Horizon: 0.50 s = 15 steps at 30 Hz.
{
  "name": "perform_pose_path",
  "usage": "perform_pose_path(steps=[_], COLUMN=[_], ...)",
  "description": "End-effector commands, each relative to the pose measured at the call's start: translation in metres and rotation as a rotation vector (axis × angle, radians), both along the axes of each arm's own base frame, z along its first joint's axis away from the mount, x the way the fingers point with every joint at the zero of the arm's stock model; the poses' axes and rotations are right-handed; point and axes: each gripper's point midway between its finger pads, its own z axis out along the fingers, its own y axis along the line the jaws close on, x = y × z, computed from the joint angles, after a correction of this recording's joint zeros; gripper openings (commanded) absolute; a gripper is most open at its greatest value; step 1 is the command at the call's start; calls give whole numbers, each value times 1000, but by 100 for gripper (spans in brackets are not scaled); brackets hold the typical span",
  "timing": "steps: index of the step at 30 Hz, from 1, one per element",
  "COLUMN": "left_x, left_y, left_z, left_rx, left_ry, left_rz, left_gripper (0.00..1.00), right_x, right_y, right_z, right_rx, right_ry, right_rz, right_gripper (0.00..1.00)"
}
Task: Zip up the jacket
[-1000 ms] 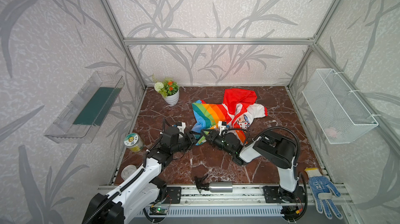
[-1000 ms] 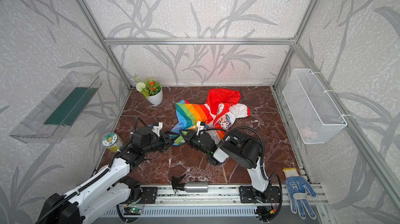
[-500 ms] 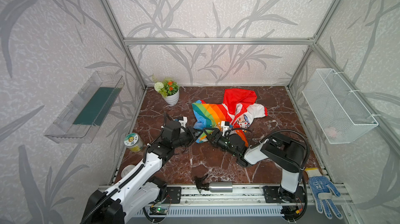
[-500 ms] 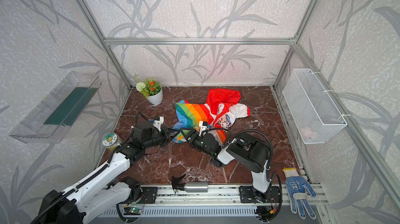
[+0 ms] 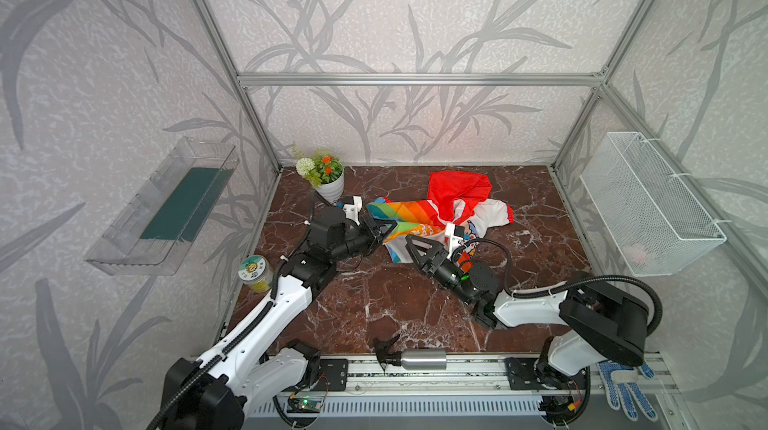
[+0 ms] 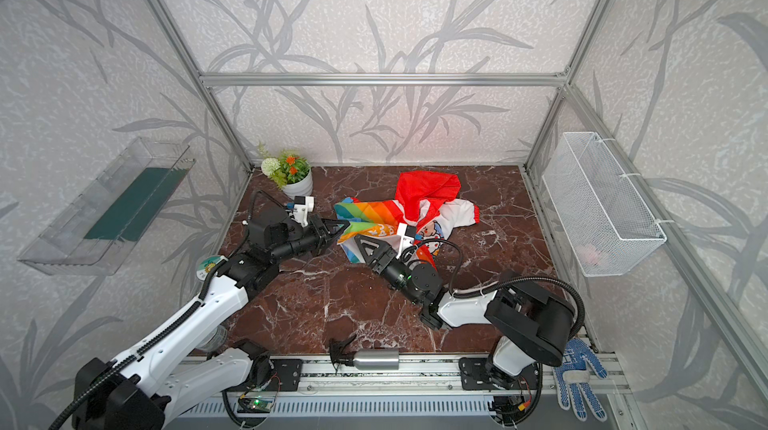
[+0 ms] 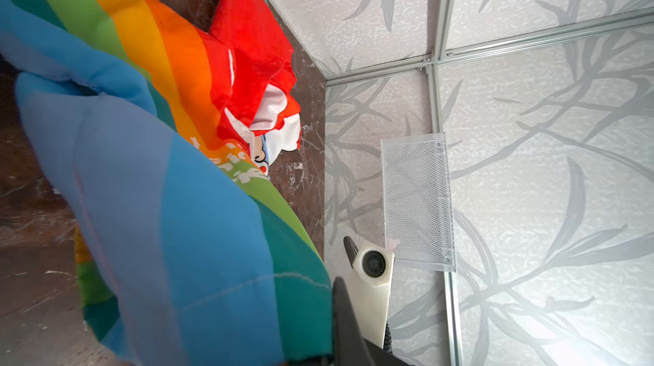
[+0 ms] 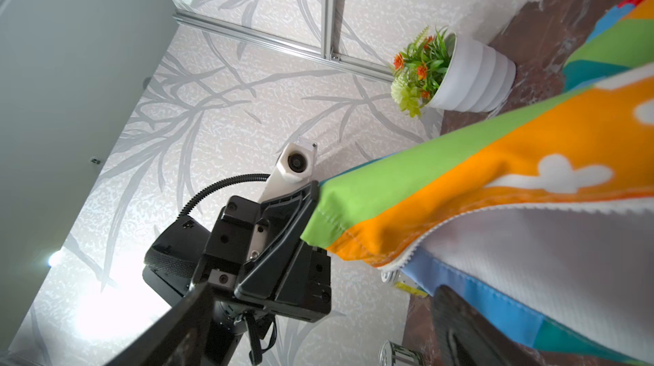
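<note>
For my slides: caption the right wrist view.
Black left gripper clamps a green-orange corner of the rainbow-striped jacket; white zipper unjoined, white-potted plant behind.

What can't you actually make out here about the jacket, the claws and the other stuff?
Zipper pull: in no view; the jacket's folds hide it.
Left gripper tips: cloth covers them in the left wrist view.
Pink thing in the wire basket: blurred behind mesh in both top views.
Jar label: too small in a top view.
</note>
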Motion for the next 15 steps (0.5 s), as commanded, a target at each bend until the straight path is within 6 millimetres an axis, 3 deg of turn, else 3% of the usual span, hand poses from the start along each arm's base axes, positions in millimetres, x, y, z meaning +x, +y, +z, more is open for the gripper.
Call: perform_pose_path(steps=[1, 5, 10, 15], left_x=[2, 4, 6, 9], left_y=[-8, -11, -13, -15], left_z=[37, 52, 66, 75], left_rx=[-111, -143, -182, -215], left_ry=[-40, -54, -65, -67], left_rz=[-18, -29, -33, -32], left_gripper=[0, 0, 0, 0], right_x=[0, 2, 11, 17], right_y=[-12, -14, 0, 14], right_z=[19, 27, 26, 40], right_rx=[35, 45, 57, 79], right_ry=[-44, -59, -42, -68], right_rz=[-57, -78, -70, -50], right_gripper=[97, 97, 98, 99])
